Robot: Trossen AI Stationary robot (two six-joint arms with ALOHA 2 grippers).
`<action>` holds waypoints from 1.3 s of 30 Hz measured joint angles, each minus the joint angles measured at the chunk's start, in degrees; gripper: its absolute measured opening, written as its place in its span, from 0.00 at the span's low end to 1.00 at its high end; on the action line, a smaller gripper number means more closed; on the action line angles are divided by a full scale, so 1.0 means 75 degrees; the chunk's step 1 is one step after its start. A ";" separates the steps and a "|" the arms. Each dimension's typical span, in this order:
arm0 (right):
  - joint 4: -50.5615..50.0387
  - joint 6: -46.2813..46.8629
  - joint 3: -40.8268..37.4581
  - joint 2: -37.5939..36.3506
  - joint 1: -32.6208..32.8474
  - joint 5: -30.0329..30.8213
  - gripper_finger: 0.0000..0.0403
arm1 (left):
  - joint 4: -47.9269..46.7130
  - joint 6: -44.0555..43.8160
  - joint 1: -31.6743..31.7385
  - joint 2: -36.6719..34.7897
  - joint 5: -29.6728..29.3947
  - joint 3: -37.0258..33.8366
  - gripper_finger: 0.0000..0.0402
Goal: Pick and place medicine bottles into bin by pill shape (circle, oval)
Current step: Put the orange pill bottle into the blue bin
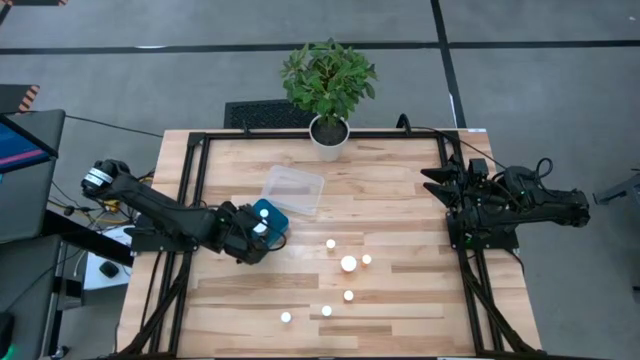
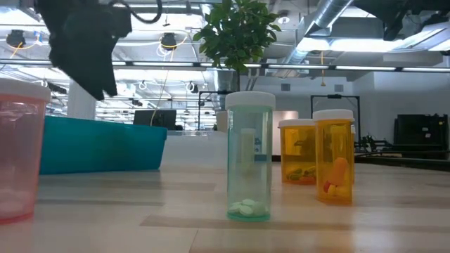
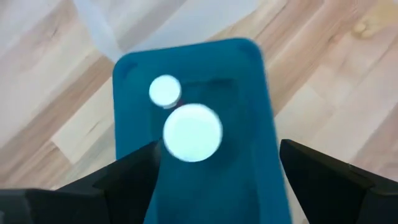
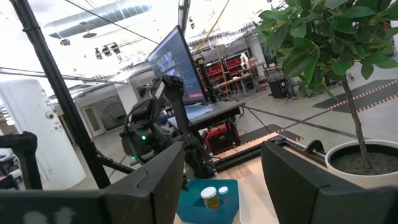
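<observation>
My left gripper (image 3: 217,146) hangs open above the teal bin (image 3: 249,93), its fingers to either side of it and touching nothing. In the bin stand two medicine bottles seen from above, a small white cap (image 3: 165,91) and a wider one (image 3: 193,132). In the high view that gripper (image 1: 262,232) is over the bin (image 1: 270,212) at the table's left. Several more white-capped bottles stand on the table's middle, among them a wide one (image 1: 348,263). My right gripper (image 1: 432,183) waits open at the right edge, raised off the table.
A clear bin (image 1: 293,188) lies just beyond the teal one. A potted plant (image 1: 328,135) stands at the far edge. In the low view a clear green bottle (image 2: 249,158), two orange ones (image 2: 335,158) and a pink one (image 2: 17,151) stand near the front.
</observation>
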 joint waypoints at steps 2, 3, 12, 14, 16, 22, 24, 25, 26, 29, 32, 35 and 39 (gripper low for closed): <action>-0.0003 -0.0001 0.0000 0.0001 -0.0001 0.0000 0.56 | -0.0001 0.0214 -0.0001 0.0000 -0.0001 0.0204 0.80; 0.0000 -0.0003 0.0000 0.0001 -0.0003 0.0000 0.56 | -0.0005 0.0330 -0.0001 0.0000 0.0003 0.0313 0.80; 0.0000 -0.0003 0.0000 0.0001 0.0000 0.0000 0.56 | 0.1723 0.2264 0.0068 0.0012 -0.0474 0.1296 0.80; -0.0001 -0.0003 0.0000 0.0001 0.0000 0.0000 0.56 | 0.2768 0.3065 0.0199 0.0116 -0.0386 0.1382 0.80; -0.0001 -0.0003 0.0000 0.0001 0.0000 0.0000 0.56 | 0.3655 0.3783 0.0359 0.0251 -0.0242 0.1395 0.80; -0.0025 -0.0003 0.0000 0.0001 0.0000 0.0000 0.56 | 0.5659 0.4902 0.0898 0.0970 0.0575 0.1401 0.80; -0.0037 -0.0003 0.0000 0.0001 0.0000 0.0000 0.56 | 0.6050 0.5207 0.1012 0.1254 0.0927 0.1401 0.80; -0.0093 -0.0003 0.0000 0.0001 0.0000 0.0000 0.56 | 0.6292 0.5349 0.1057 0.1405 0.1104 0.1399 0.80; -0.0163 -0.0003 0.0000 0.0001 0.0000 0.0000 0.56 | 0.6546 0.5500 0.1102 0.1560 0.1245 0.1401 0.80; -0.0264 -0.0001 0.0000 0.0002 0.0000 0.0000 0.56 | 0.6822 0.5943 0.1196 0.2026 0.1583 0.1563 0.80; -0.0363 0.0036 0.0000 0.0001 0.0000 0.0000 0.56 | 0.6768 0.6369 0.1293 0.2590 0.1816 0.2090 0.80; -0.0340 0.0047 0.0000 0.0001 0.0000 0.0000 0.56 | 0.6466 0.6783 0.1381 0.3205 0.2002 0.2786 0.80; -0.0299 0.0055 0.0000 0.0002 0.0000 0.0000 0.56 | 0.5538 0.7111 0.1477 0.3861 0.2007 0.3845 0.80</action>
